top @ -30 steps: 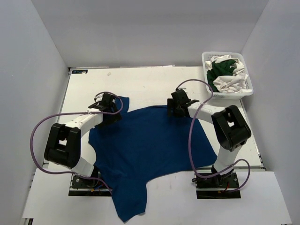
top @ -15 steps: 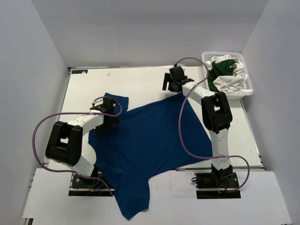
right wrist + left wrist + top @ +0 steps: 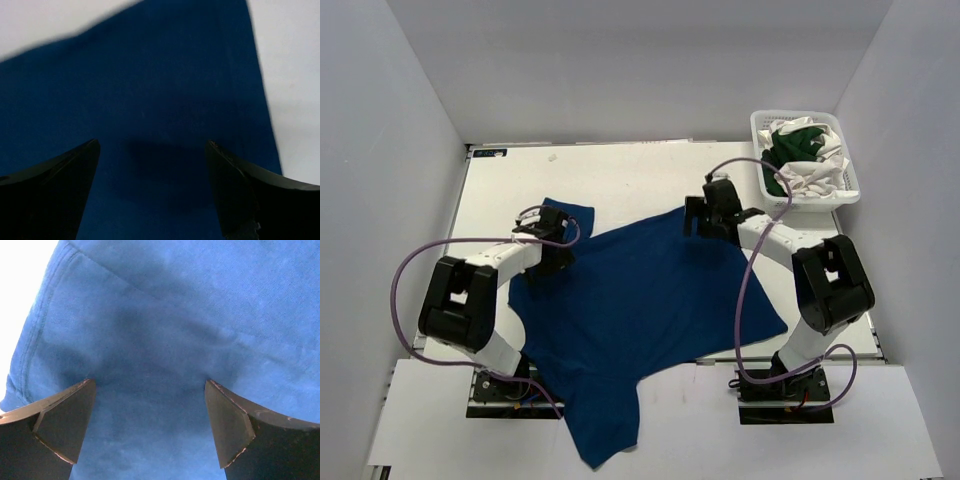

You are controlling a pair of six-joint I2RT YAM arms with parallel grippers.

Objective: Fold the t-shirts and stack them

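From above, the royal blue t-shirt [image 3: 640, 300] lies spread on the white table [image 3: 620, 175], one part hanging over the near edge; a white mesh basket [image 3: 758, 128] at the far right holds a dark green tee [image 3: 788, 147] and white tees [image 3: 815, 180]. Half a second ago the right gripper [image 3: 706, 214] was farther back; now it sits over the shirt's far right corner, while the left gripper [image 3: 548, 242] has barely shifted. The left wrist view alone shows the left gripper [image 3: 150, 385] spread wide, hemmed blue cloth [image 3: 165, 315] just below. The right wrist view shows the right gripper [image 3: 152, 145] also apart above the shirt's corner [image 3: 150, 90].
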